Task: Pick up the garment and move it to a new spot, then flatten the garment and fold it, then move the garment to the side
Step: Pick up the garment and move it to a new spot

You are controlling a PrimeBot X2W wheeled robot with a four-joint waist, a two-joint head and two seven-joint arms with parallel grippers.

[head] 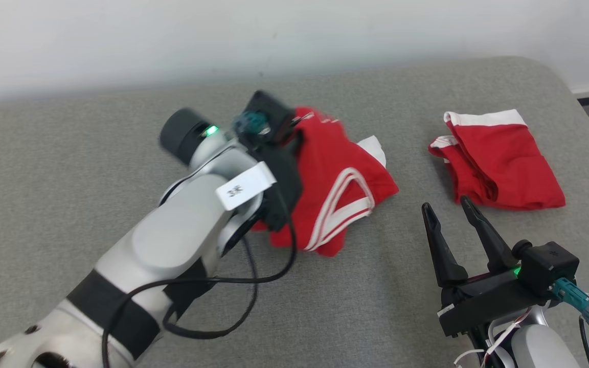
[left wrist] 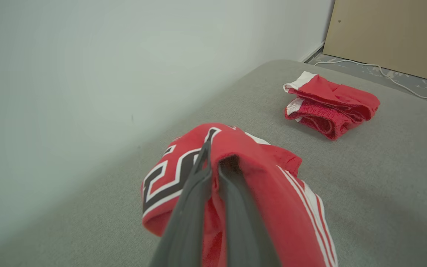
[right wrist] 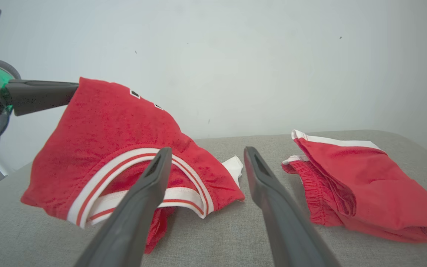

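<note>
Clamped on a fold of the red garment (left wrist: pixel 272 178): left gripper (left wrist: pixel 218 155), both dark fingers pressed together with cloth bunched over and around the tips. Pinched near the black-and-white lettering, with the rest of the cloth draped down to the right of the fingers.

Raised at the held end, sagging toward the grey cushion (head: pixel 95 133) at the other. White-and-red striped trim and armhole turned toward the near side, a white scrap poking out at the far right edge. Lower hem apparently brushing the cushion, though hard to say from the right wrist view whether touching or just above.

About mid-cushion, somewhat toward the far side and the white wall (head: pixel 274 30). Mostly to the right of the left wrist in the head view, with the arm blurred there and the fingertips hidden behind the wrist.

At the near right: right gripper (head: pixel 446 204), fingers spread wide, pointing toward the far side, nothing between them. Apart from the garment, to its right and nearer.

Just beyond those fingertips, at the far right: a second red piece with a white band (head: pixel 504 163), folded, flat on the cushion, separated from the held garment by a strip of grey.
</note>
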